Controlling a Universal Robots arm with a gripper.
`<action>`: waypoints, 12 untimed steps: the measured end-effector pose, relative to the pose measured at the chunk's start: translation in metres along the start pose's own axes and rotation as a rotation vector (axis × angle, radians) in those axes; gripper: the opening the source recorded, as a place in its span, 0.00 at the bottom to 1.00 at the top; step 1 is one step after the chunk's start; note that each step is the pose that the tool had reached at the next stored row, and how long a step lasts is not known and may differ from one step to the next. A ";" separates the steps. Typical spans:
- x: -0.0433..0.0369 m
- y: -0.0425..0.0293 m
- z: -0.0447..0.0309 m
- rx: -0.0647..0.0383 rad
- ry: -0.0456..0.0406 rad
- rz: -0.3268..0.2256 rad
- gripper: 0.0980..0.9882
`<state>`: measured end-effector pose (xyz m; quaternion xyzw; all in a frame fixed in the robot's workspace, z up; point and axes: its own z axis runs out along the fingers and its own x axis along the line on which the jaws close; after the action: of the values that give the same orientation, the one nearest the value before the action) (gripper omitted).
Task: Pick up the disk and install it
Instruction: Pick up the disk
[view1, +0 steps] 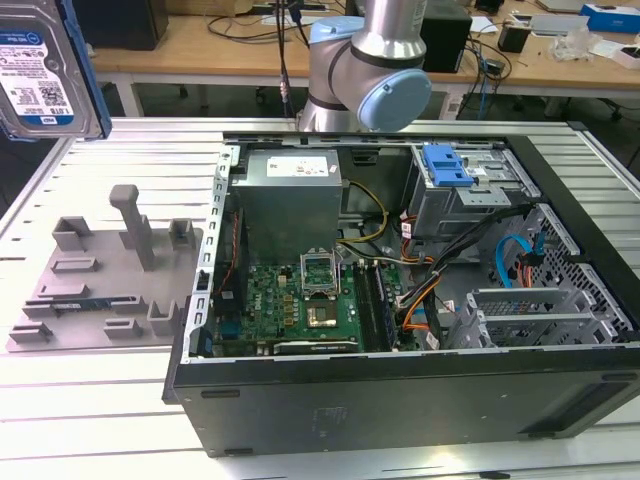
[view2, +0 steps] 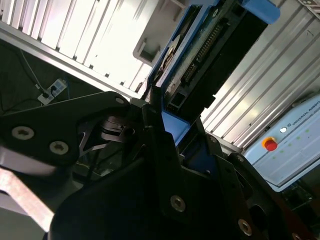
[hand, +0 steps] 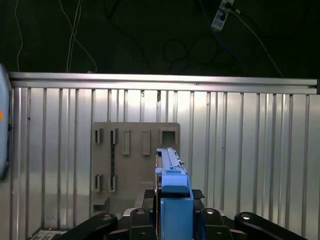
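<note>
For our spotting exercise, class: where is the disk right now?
The disk is at the exterior view's upper left, raised above the grey fixture tray and outside the computer case; the first wrist view shows the claw gripping it.

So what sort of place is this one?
Probably a robotics lab: an opened computer case on a slotted aluminium table, the robot arm behind it, and wooden workbenches strewn with cables and gear.

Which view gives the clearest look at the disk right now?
The exterior view: the disk shows its labelled face at the exterior view's upper left, though the frame edge crops it. In the second wrist view the disk shows its connector end and blue frame. In the first wrist view the disk is seen edge-on.
</note>
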<state>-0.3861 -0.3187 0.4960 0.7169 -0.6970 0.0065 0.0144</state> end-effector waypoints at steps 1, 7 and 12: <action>0.0017 -0.0040 0.0000 0.000 0.0000 0.000 0.30; 0.0128 -0.0315 0.0001 0.000 0.0000 0.000 0.30; 0.0248 -0.0698 -0.0001 0.000 0.0001 0.000 0.30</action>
<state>-0.3156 -0.3415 0.4960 0.7170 -0.6969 0.0065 0.0144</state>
